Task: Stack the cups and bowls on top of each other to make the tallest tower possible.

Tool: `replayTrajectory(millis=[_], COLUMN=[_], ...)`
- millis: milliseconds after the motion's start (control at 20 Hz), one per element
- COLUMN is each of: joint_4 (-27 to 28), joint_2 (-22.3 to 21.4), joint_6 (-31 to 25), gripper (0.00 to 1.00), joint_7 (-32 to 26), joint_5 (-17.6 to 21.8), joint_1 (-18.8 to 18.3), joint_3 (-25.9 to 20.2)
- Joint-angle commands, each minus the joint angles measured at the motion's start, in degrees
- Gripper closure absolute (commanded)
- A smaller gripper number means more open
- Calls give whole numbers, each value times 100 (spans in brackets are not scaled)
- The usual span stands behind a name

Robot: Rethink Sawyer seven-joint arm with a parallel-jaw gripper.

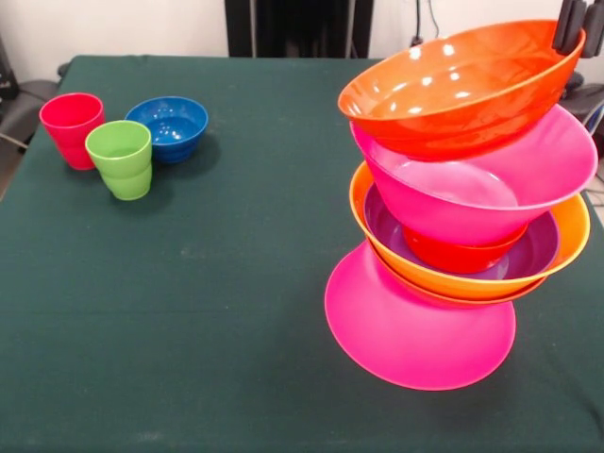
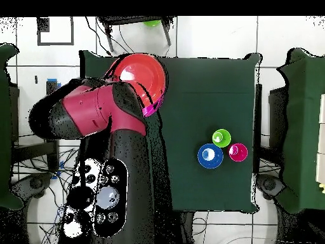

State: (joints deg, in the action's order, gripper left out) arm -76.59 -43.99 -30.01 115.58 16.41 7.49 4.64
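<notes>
The tower stands at the right of the front view on an upturned hot pink bowl point(image 1: 415, 326). On it sit a large orange bowl point(image 1: 566, 236), a purple bowl point(image 1: 538, 250), a small red-orange bowl point(image 1: 458, 255) and a hot pink bowl point(image 1: 481, 179). A shallow red-orange bowl point(image 1: 453, 90) lies tilted on top. My gripper point(image 1: 578, 47) is at that bowl's raised far rim, its dark fingers closed on it. The red cup point(image 1: 73, 127), the green cup point(image 1: 121, 158) and the small blue bowl point(image 1: 170, 125) stand together at the far left. In the overhead view my arm point(image 2: 95, 114) covers only the lower left edge of the tower.
The dark green table point(image 1: 236, 283) stretches between the tower and the cups. In the overhead view the top bowl point(image 2: 143, 76) is at the table's upper left. The green cup point(image 2: 221, 137), the red cup point(image 2: 238, 152) and the blue bowl point(image 2: 210, 156) are at the right.
</notes>
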Motion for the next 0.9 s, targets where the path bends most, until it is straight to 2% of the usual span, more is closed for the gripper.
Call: replayTrajectory(millis=[50, 900], joint_4=[-541, -557], joint_2=[292, 500], joint_6=[411, 478], gripper=[100, 100], joint_7=[1006, 1118], joint_5=[29, -288], joint_1=[110, 432], joint_3=[9, 356])
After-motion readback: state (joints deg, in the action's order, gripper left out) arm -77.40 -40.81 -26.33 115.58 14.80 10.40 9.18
